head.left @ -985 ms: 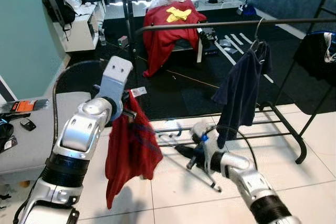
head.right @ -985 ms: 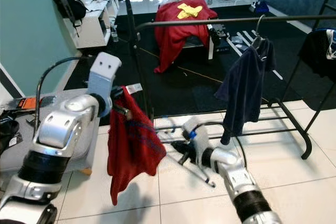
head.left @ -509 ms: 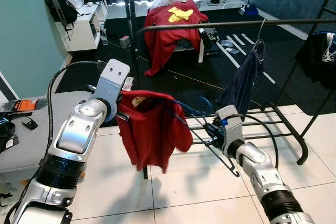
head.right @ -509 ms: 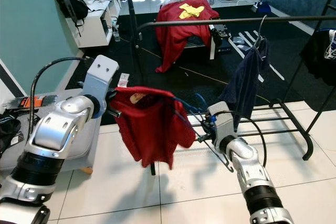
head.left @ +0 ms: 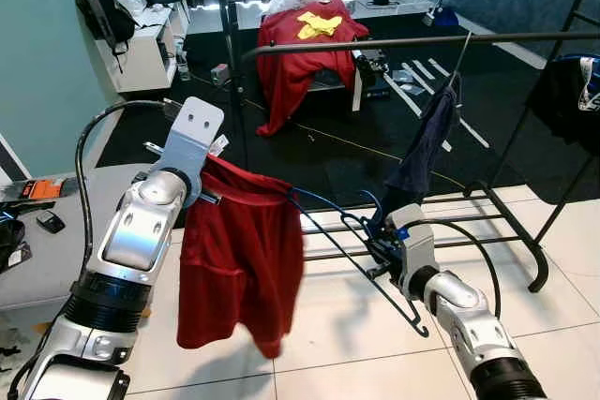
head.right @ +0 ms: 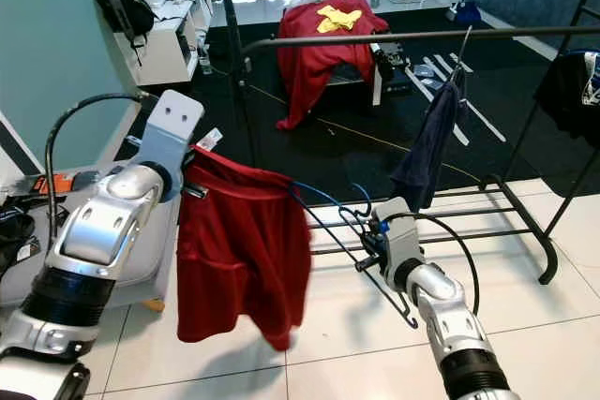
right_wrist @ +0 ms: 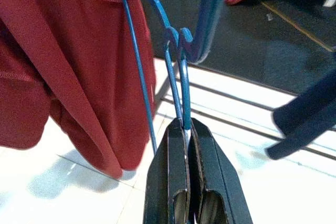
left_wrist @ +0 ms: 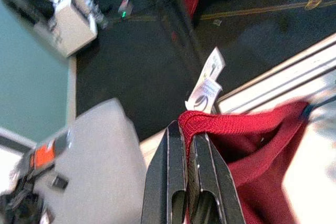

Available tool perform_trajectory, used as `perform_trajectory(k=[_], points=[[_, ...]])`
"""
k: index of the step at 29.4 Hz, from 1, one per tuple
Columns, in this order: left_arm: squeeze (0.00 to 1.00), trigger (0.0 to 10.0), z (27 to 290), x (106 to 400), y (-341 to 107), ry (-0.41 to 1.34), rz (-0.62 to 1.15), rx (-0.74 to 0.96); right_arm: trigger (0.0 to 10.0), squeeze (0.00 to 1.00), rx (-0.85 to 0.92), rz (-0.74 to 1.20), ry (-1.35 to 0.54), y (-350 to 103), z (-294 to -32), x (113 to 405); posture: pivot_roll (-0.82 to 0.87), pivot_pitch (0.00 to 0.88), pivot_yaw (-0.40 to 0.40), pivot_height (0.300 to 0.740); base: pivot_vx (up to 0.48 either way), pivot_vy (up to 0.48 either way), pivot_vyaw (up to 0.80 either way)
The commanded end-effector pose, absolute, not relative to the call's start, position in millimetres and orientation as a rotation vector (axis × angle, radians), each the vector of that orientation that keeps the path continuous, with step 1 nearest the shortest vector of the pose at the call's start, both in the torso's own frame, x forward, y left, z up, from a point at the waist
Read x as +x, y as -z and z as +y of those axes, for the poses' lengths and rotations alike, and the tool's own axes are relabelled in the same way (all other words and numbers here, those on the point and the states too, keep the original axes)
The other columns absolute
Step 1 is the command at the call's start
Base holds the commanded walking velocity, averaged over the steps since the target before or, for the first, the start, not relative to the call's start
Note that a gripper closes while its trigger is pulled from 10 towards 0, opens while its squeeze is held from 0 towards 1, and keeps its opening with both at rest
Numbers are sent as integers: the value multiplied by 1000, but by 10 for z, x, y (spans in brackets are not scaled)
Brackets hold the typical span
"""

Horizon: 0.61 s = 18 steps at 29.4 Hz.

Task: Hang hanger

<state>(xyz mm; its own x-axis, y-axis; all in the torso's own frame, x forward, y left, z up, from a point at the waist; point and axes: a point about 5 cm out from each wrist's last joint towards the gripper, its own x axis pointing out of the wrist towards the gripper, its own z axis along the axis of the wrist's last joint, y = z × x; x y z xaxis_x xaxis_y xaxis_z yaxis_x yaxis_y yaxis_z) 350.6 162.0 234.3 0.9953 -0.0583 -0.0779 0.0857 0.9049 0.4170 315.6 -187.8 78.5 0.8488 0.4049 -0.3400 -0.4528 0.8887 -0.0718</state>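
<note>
In right end effector: blue hanger, clamped.

Rail runs left-right across the far side; the stretch from its left post to the navy shirt is bare. Navy shirt hangs right of centre, black garment far right, short bare stretch between them. Red shirt hangs near-left, spread wide, with the blue hanger just right of it, both below rail height. Grey bench blocks near-left. Lower bars cross behind the hanger.
</note>
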Motion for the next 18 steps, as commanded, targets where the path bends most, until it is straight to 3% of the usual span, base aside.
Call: perform_trajectory(k=[1, 3, 5, 7, 9, 18], points=[[0, 10000, 1631, 3480, -2454, 76, -2, 442, 10000, 0, -144, 372, -462, -707, -1861, 3128, 88, 34, 58, 740, 0, 0, 0], [0, 10000, 1540, 3438, -2474, 151, -50, 438, 10000, 0, -108, 435, -478, -624, -1844, 3097, 90, 29, 57, 740, 0, 0, 0], [0, 10000, 1296, 3316, -2435, 361, -125, 412, 10000, 0, 87, 499, -501, -578, -1751, 3092, 90, 23, 57, 740, 0, 0, 0], [0, 10000, 1296, 3316, -2435, 361, -125, 412, 10000, 0, 87, 499, -501, -578, -1751, 3092, 90, 23, 57, 740, 0, 0, 0], [0, 10000, 1121, 3249, -2350, 463, -146, 422, 10000, 0, 235, 519, -571, -612, -1636, 3106, 86, 15, 58, 740, 0, 0, 0], [0, 10000, 984, 3280, -2218, 463, -146, 556, 10000, 0, 202, 513, -749, -689, -1520, 3102, 87, 2, 54, 740, 0, 0, 0]])
